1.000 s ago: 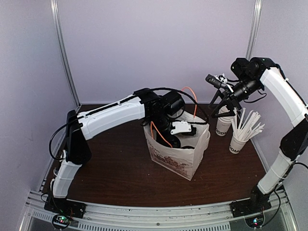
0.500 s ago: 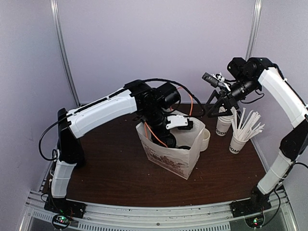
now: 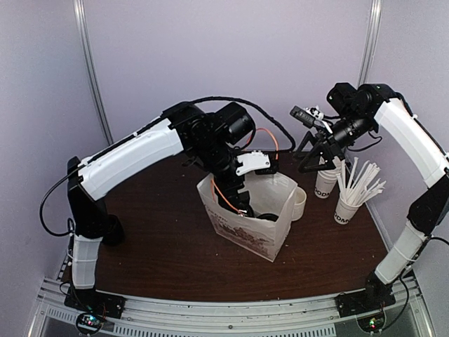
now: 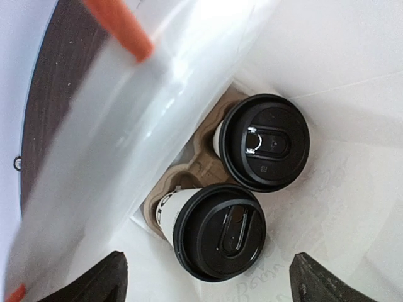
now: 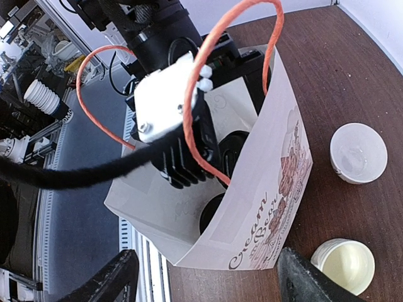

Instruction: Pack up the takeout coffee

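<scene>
Though both wide apart, left jaws over bagged coffee cups (image 4: 264, 141) past orange handle (image 4: 119, 25), right jaws near straw-filled cup (image 3: 347, 209).

Paper bag (image 5: 272, 207) — script "Cream" (rest unclear); stirrer cup (image 3: 345, 213) — "OD…".

You are looking down into the white bag (image 4: 315, 56). Two lidded takeout coffees are standing side by side in a brown cardboard carrier (image 4: 195, 168): the upper cup (image 4: 267, 143) and the lower cup (image 4: 219, 231). The left pincer (image 4: 211, 283) is hovering above them, fingertips (image 4: 104, 280) spread wide and gripping nothing. An orange handle (image 4: 119, 25) is crossing the top left corner, and dark tabletop (image 4: 50, 94) is showing outside the bag.
</scene>
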`<state>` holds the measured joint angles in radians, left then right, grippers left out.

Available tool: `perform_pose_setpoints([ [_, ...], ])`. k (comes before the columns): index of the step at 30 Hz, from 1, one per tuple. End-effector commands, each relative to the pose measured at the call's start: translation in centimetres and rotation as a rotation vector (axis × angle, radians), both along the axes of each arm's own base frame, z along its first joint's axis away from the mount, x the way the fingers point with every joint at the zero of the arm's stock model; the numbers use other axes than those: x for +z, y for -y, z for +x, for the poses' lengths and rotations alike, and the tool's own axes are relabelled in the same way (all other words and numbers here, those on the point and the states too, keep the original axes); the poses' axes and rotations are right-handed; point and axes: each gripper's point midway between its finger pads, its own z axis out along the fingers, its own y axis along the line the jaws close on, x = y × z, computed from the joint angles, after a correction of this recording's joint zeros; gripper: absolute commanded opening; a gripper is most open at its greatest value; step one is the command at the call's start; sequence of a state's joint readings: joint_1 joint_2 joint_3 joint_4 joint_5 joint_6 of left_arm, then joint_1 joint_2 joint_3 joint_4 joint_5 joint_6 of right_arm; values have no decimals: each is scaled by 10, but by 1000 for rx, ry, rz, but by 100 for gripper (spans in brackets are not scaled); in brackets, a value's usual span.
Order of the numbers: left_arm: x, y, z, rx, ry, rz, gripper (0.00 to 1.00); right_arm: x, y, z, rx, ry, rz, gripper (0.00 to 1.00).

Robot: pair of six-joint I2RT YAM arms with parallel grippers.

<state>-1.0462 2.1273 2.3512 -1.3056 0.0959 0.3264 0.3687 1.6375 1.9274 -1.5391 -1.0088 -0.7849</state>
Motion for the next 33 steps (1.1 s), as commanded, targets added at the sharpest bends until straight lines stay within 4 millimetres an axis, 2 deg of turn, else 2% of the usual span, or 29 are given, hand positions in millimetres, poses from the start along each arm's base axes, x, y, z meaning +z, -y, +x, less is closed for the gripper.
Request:
perform_pose_setpoints([
  [1,44,-2,-5,2,44,-96,93,13,0,-1,-5,49,23,80],
  [7,78,2,-5,-8,102,-196,92,14,-7,-3,-6,32,33,79],
  [11,106,2,-11,-30,122,-283,91,8,-21,-6,-3,57,-8,78],
  [16,135,-8,-17,-32,169,-365,91,0,-36,12,-74,90,-62,77],
  [19,154,-16,-15,-9,227,-420,91,4,-38,22,-109,95,-58,71],
  [24,174,-29,-4,68,334,-498,91,14,-36,31,-169,131,-57,66],
  [30,182,-32,7,146,387,-563,92,23,-39,28,-169,128,-33,76],
  [33,189,-38,19,217,438,-573,92,23,-40,40,-225,126,-51,71],
])
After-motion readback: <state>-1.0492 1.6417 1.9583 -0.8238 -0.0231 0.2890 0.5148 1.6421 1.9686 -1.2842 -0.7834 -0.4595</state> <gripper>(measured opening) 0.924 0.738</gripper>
